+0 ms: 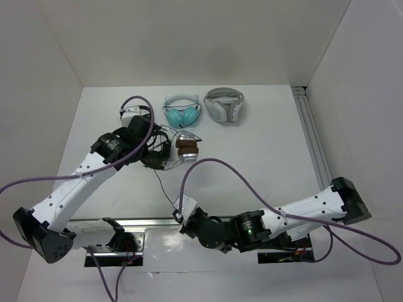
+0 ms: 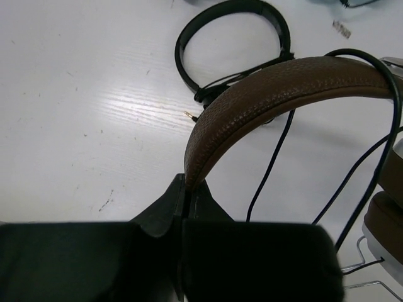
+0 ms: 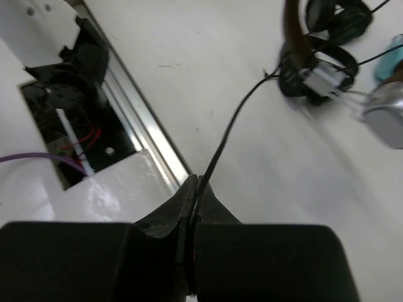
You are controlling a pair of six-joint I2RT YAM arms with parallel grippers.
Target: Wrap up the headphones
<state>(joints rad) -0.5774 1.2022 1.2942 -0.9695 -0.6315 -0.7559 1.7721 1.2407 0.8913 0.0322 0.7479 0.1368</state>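
Observation:
The headphones (image 1: 187,150), with brown ear pads and silver earcups, are held up above the table's middle left. My left gripper (image 1: 153,146) is shut on their dark brown headband (image 2: 277,88), pinching it near its middle at the fingertips (image 2: 187,185). A brown ear pad (image 2: 385,220) shows at the right edge of the left wrist view. The thin black cable (image 1: 165,189) runs from the headphones toward the near edge. My right gripper (image 1: 179,215) is shut on this cable (image 3: 230,126), which leaves the closed jaws (image 3: 196,184) and leads up to the headphones (image 3: 315,69).
Small all-black headphones (image 2: 182,44) lie just beyond the brown headband. Teal headphones (image 1: 182,112) and white-grey headphones (image 1: 225,105) sit at the back. A metal rail (image 1: 151,221) runs along the near edge, another (image 1: 313,135) along the right side. White walls enclose the table.

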